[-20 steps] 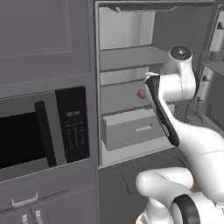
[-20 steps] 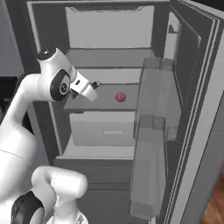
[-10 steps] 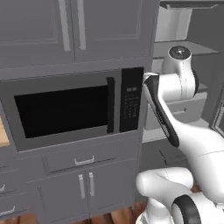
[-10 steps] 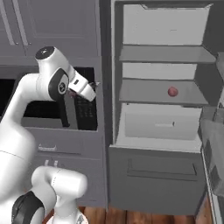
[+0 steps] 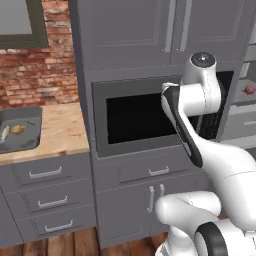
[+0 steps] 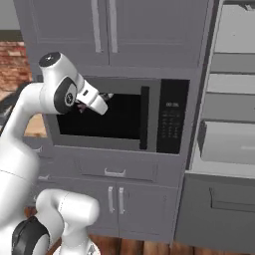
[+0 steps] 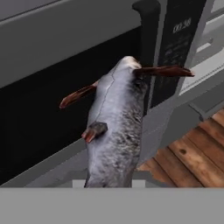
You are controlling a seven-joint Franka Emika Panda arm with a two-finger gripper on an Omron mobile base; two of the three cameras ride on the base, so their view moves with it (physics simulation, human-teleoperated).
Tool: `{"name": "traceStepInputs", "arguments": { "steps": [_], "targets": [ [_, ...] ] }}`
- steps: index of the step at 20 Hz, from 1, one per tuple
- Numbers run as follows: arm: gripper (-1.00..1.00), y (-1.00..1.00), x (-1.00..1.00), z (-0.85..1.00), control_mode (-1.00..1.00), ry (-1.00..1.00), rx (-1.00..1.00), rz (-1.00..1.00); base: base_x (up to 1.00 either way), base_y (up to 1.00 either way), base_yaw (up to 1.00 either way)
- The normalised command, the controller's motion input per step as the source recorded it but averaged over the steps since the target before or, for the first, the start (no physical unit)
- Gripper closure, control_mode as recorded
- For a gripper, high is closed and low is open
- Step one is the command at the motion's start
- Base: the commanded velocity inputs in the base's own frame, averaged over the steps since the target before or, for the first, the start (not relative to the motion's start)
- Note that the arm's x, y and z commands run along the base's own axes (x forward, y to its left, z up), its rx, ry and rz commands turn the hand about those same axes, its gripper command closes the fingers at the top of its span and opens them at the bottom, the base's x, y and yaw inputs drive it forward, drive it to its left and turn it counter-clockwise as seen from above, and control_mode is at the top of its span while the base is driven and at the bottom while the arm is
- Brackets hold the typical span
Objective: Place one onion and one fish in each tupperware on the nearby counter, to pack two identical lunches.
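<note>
A built-in microwave [image 5: 150,117] sits under grey cabinets [image 6: 114,32] beside a brick wall [image 5: 47,60].

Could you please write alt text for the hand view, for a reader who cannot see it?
A grey fish with reddish-brown fins is held in the hand and stretches up the middle of the picture. Behind it are a built-in microwave with a dark window and black control panel, and a wooden floor at lower right.

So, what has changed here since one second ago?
The base has turned left: the open fridge slid to the right edge, and the microwave and the counter came into view. The gripper stays shut on the fish, arm pose unchanged.
</note>
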Motion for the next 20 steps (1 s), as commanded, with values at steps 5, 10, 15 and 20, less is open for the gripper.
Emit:
{"name": "traceStepInputs", "arguments": {
  "steps": [5, 10, 15, 20],
  "targets": [
    [1.00, 0.00, 0.00, 0.00, 1.00, 0.00, 0.00, 0.00, -0.13, 1.00, 0.02],
    [1.00, 0.00, 0.00, 0.00, 1.00, 0.00, 0.00, 0.00, -0.07, 1.00, 0.00],
    [1.00, 0.00, 0.00, 0.00, 1.00, 0.00, 0.00, 0.00, 0.00, 1.00, 0.00],
    [1.00, 0.00, 0.00, 0.00, 1.00, 0.00, 0.00, 0.00, 0.00, 1.00, 0.00]
  ]
}}
